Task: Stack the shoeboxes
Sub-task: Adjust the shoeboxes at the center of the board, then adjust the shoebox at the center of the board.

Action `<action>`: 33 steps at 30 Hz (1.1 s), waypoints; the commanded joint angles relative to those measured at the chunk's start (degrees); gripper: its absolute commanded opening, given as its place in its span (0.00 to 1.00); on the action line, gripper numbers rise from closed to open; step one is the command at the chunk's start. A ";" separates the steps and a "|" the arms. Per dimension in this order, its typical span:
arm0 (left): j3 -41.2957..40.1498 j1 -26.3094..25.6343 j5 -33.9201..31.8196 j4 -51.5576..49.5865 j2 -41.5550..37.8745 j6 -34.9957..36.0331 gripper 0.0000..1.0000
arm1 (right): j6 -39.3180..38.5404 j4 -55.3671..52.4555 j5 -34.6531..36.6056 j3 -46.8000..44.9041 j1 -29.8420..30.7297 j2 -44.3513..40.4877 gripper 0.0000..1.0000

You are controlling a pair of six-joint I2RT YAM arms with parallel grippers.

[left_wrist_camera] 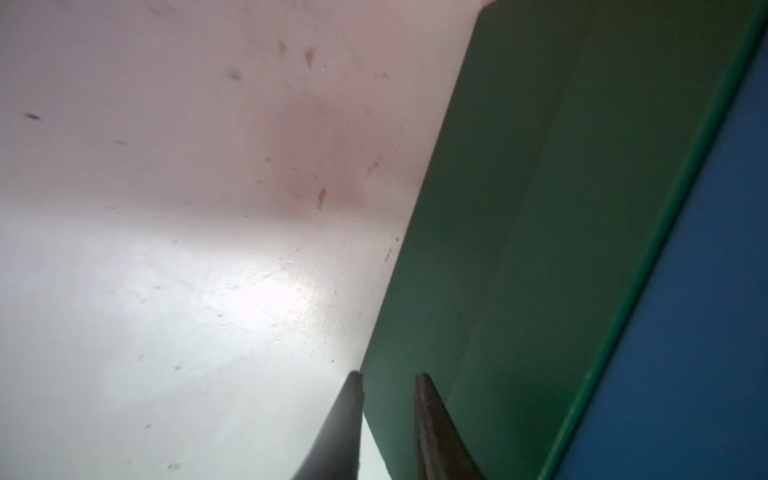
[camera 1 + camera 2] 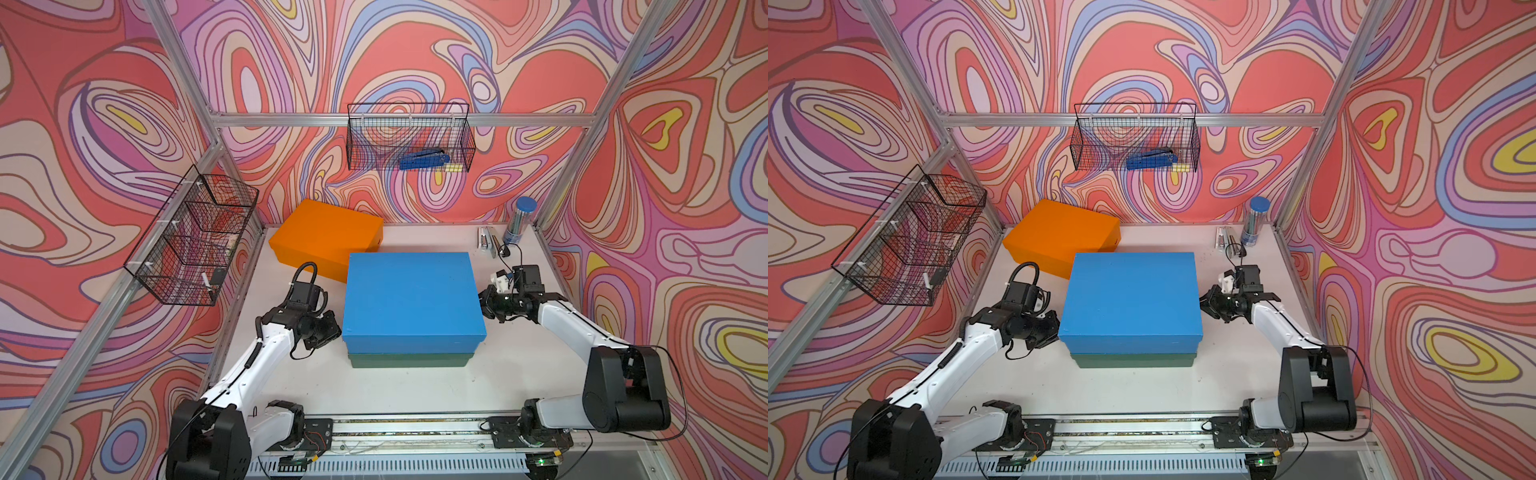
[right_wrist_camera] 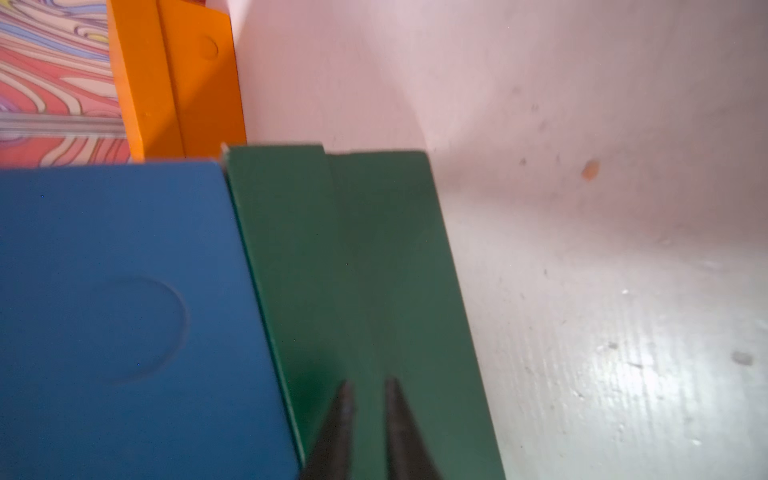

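Note:
In both top views the blue shoebox [image 2: 411, 295] [image 2: 1131, 295] lies squarely on the dark green shoebox [image 2: 411, 359] [image 2: 1133, 360] at the middle of the white table [image 2: 415, 390]. The orange shoebox [image 2: 324, 235] [image 2: 1059, 232] sits on the table behind them to the left, angled. My left gripper [image 2: 332, 328] [image 1: 388, 376] is against the stack's left side, fingers slightly apart over the green wall [image 1: 540, 208], holding nothing. My right gripper [image 2: 484, 303] [image 3: 369, 382] is at the stack's right side, open a little, in front of the green wall [image 3: 353, 249] below the blue box [image 3: 116, 311].
A black wire basket [image 2: 409, 137] holding a blue stapler [image 2: 424, 160] hangs on the back wall. Another wire basket [image 2: 195, 237] hangs on the left wall. A clear tube with a blue cap [image 2: 519, 220] and small tools [image 2: 486, 241] stand at the back right corner.

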 commanded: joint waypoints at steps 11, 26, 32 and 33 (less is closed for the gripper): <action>13.30 13.68 5.13 7.42 7.31 1.86 0.83 | -8.00 -10.24 8.49 11.84 -3.81 4.47 0.73; 38.39 15.90 -0.25 6.98 33.95 0.39 0.95 | -8.48 -13.60 6.80 25.61 -3.82 16.16 0.86; 36.98 16.17 -0.63 18.96 37.47 -7.03 0.97 | -9.40 -15.06 7.20 30.10 -3.91 19.52 0.88; 35.86 16.09 -0.65 21.96 37.42 -8.68 0.99 | -9.45 -15.00 7.02 30.45 -3.90 19.89 0.88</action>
